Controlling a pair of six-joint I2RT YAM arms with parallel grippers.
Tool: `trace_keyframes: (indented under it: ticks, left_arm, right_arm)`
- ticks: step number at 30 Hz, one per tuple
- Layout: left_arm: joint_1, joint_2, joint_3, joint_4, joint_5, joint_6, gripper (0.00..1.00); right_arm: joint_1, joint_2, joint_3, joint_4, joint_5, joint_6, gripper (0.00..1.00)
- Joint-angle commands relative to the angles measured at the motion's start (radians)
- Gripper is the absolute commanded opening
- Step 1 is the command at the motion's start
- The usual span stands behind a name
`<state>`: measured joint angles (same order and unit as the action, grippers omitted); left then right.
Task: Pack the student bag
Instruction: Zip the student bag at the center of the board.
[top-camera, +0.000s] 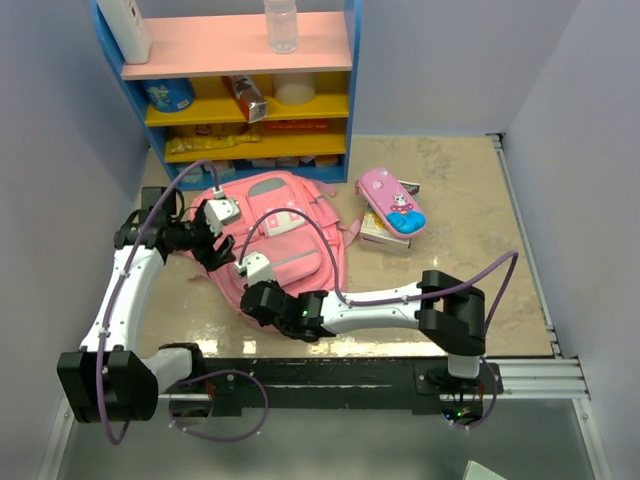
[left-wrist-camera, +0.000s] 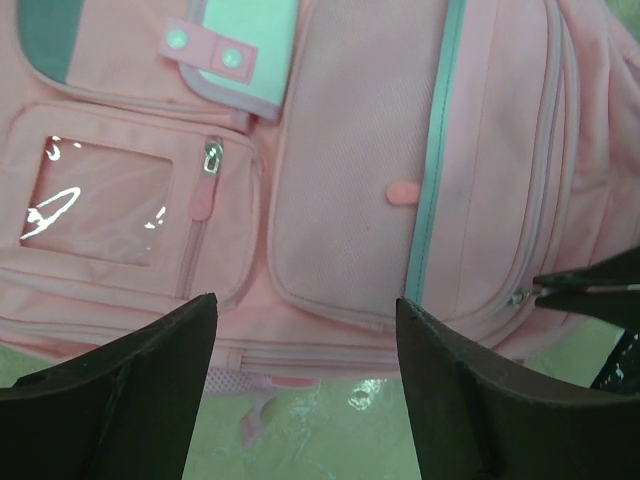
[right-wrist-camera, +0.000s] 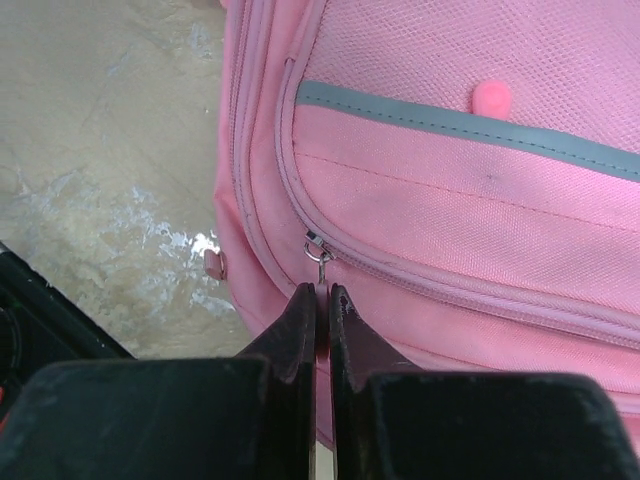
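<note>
The student bag (top-camera: 290, 235), a big pink backpack, lies flat in the middle of the table. My right gripper (right-wrist-camera: 322, 290) is shut on the pink zip pull (right-wrist-camera: 322, 262) of the bag's (right-wrist-camera: 450, 220) large front pocket, at the pocket's corner near the bag's near-left edge. In the top view, the right gripper (top-camera: 250, 295) sits at that edge. My left gripper (left-wrist-camera: 305, 300) hovers open over the bag's (left-wrist-camera: 350, 200) side edge with nothing between its fingers. In the top view, the left gripper (top-camera: 215, 250) is over the bag's left side. The pocket's zip looks closed.
A small pink pencil case (top-camera: 392, 200) rests on a stack of books (top-camera: 385, 238) right of the bag. A blue, yellow and pink shelf (top-camera: 250, 100) with a bottle (top-camera: 282, 25) and boxes stands at the back. Walls close in left and right.
</note>
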<state>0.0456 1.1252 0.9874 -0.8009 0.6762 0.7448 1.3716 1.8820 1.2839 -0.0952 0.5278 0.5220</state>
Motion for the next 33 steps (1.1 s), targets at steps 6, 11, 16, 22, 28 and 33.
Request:
trace_keyframes:
  ticks: [6, 11, 16, 22, 28, 33]
  left_arm:
    - [0.014, 0.032, -0.042, -0.268, 0.091, 0.416, 0.75]
    - [0.011, -0.027, -0.142, -0.215, 0.186, 0.488, 0.75]
    - [-0.036, -0.079, -0.231, -0.104, 0.186, 0.481, 0.76]
    - [-0.082, -0.11, -0.308, 0.0, 0.192, 0.455, 0.76]
    - [-0.156, -0.12, -0.309, 0.032, 0.188, 0.415, 0.77]
    - [-0.165, -0.116, -0.335, 0.06, 0.12, 0.453, 0.76]
  right_arm:
    - [-0.022, -0.06, -0.034, 0.042, -0.025, 0.033, 0.0]
    - [-0.046, -0.081, -0.061, 0.067, -0.066, 0.042, 0.0]
    - [-0.095, -0.115, -0.096, 0.091, -0.133, 0.082, 0.0]
    - [-0.123, -0.153, -0.141, 0.161, -0.21, 0.102, 0.0]
    - [-0.147, -0.158, -0.152, 0.198, -0.264, 0.115, 0.0]
    - [-0.172, -0.179, -0.173, 0.221, -0.298, 0.125, 0.0]
